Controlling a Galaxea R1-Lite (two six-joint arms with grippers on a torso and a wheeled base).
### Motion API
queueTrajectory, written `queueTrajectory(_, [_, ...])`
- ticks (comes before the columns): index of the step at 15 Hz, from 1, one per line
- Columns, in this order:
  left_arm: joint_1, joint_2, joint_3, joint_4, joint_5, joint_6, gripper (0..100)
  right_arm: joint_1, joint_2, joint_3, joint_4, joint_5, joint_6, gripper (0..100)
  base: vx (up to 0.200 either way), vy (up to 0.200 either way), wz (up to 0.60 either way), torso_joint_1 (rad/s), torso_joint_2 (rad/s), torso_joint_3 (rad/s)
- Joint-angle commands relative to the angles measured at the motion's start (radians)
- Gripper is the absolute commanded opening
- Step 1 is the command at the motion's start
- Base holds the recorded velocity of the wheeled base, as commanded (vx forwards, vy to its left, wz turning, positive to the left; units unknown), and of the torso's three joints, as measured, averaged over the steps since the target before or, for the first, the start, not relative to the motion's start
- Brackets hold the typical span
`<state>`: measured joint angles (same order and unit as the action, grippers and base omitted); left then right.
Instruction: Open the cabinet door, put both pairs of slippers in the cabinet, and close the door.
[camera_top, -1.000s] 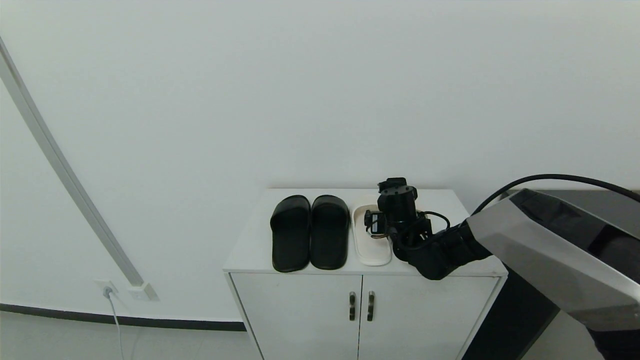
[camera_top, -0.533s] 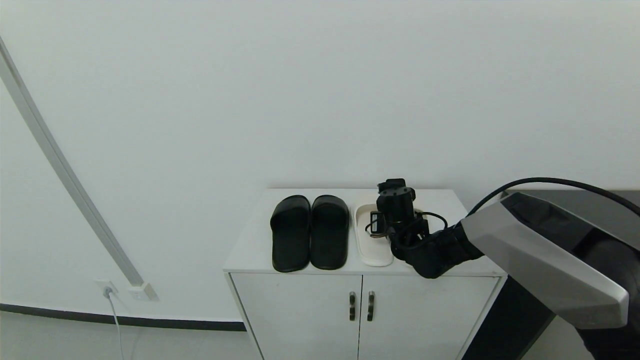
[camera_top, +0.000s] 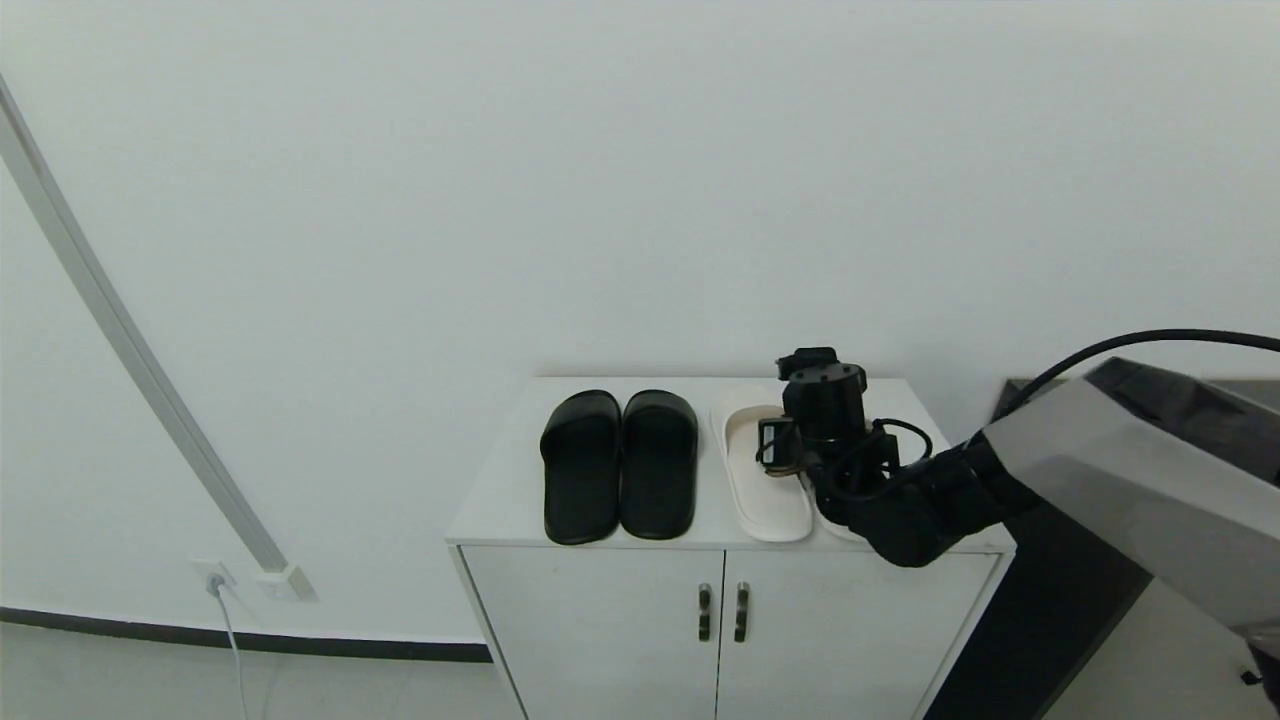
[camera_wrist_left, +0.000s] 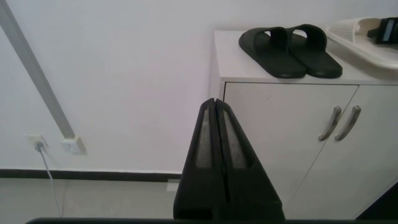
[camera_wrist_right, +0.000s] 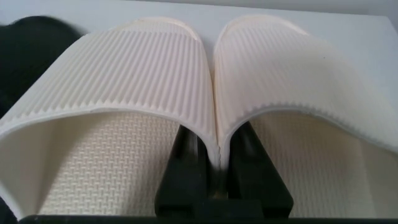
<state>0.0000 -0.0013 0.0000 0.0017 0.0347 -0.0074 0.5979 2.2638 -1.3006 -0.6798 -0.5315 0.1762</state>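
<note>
Since the earlier frame my right claw (camera_wrist_right: 216, 158) has dragged the pair of cream ribbed foam slippers (camera_top: 775, 510) rightward and nearer the front edge of the white two-door cabinet (camera_top: 600, 630). It pinches their inner strap walls together. The pair of black rubber slippers (camera_top: 620, 465) lies beside them on the cabinet top. Both doors are shut, so I judge every step remains. My left claw (camera_wrist_left: 216, 143) is closed and empty.

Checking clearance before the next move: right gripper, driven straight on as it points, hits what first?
The white slippers themselves. The right gripper has one of its fingers under each strap, pinching the inner strap walls together; going on likely just drives deeper under them. Beyond is hidden.
</note>
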Motion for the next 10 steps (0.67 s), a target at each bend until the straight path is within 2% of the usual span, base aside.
queueTrajectory(1, [0.0, 0.001, 0.0, 0.0, 0.001, 0.0, 0, 0.017, -0.193, 0.185, -0.057, 0.07, -0.011, 0, 0.0, 0.0, 0.0, 0.0, 0.0, 0.0])
queueTrajectory(2, [0.0, 0.001, 0.0, 0.0, 0.001, 0.001, 0, 0.03, -0.31, 0.348, -0.107, 0.145, -0.058, 0, 0.0, 0.0, 0.0, 0.0, 0.0, 0.0])
queueTrajectory(5, [0.0, 0.001, 0.0, 0.0, 0.001, 0.004, 0, 0.088, -0.523, 0.592, -0.113, 0.3, -0.099, 0, 0.0, 0.0, 0.0, 0.0, 0.0, 0.0])
queueTrajectory(8, [0.0, 0.001, 0.0, 0.0, -0.001, 0.004, 0, 0.152, -0.655, 0.741, -0.099, 0.41, -0.099, 0, 0.0, 0.0, 0.0, 0.0, 0.0, 0.0])
queueTrajectory(10, [0.0, 0.001, 0.0, 0.0, -0.001, 0.006, 0, 0.163, -0.681, 0.758, -0.067, 0.453, -0.096, 0, 0.0, 0.0, 0.0, 0.0, 0.0, 0.0])
